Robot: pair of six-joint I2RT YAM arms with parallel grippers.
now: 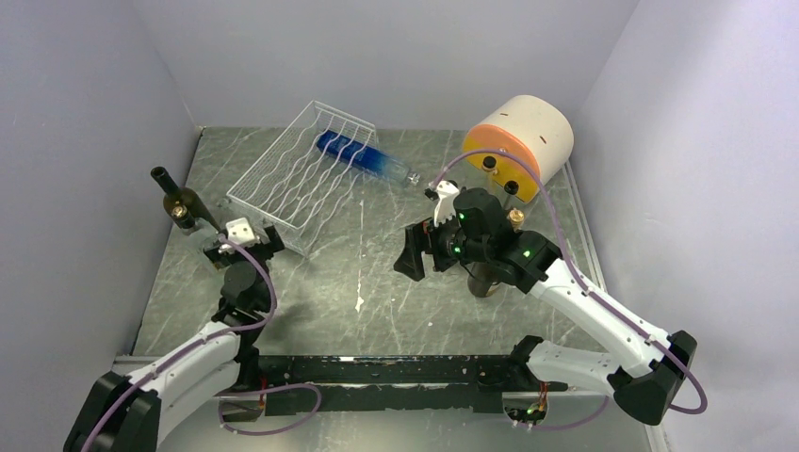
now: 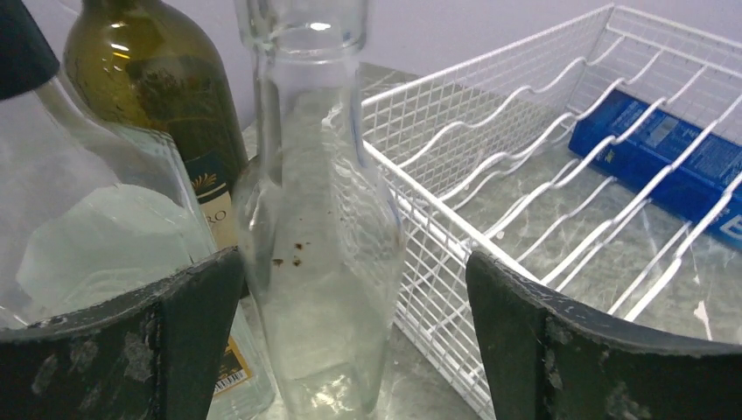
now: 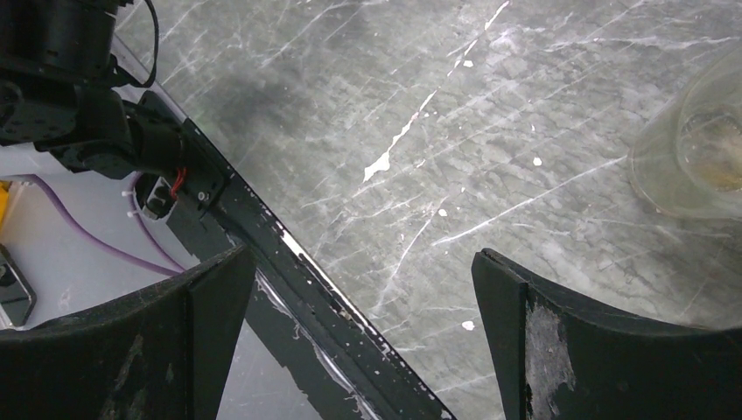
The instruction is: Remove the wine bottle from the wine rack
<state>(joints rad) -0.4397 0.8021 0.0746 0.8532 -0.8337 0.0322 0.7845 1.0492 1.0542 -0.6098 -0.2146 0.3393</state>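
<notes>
The white wire wine rack (image 1: 300, 177) stands at the far left-centre of the table. A blue wine bottle (image 1: 361, 155) lies in its far right row, its clear neck poking out past the rack's edge. In the left wrist view the rack (image 2: 490, 175) is on the right, with the blue bottle (image 2: 669, 157) inside it. My left gripper (image 1: 247, 240) is open at the rack's near left corner. Its jaws (image 2: 354, 289) stand either side of an upright clear glass bottle (image 2: 319, 201) without gripping it. My right gripper (image 1: 415, 252) is open and empty over the table's middle (image 3: 363, 262).
A dark green bottle (image 1: 184, 202) and a clear bottle with a black cap (image 2: 79, 219) stand left of the left gripper. An orange and cream cylinder (image 1: 523, 141) lies at the back right. A clear glass object (image 3: 691, 149) stands near the right gripper. The black base rail (image 3: 289, 262) runs along the table's near edge.
</notes>
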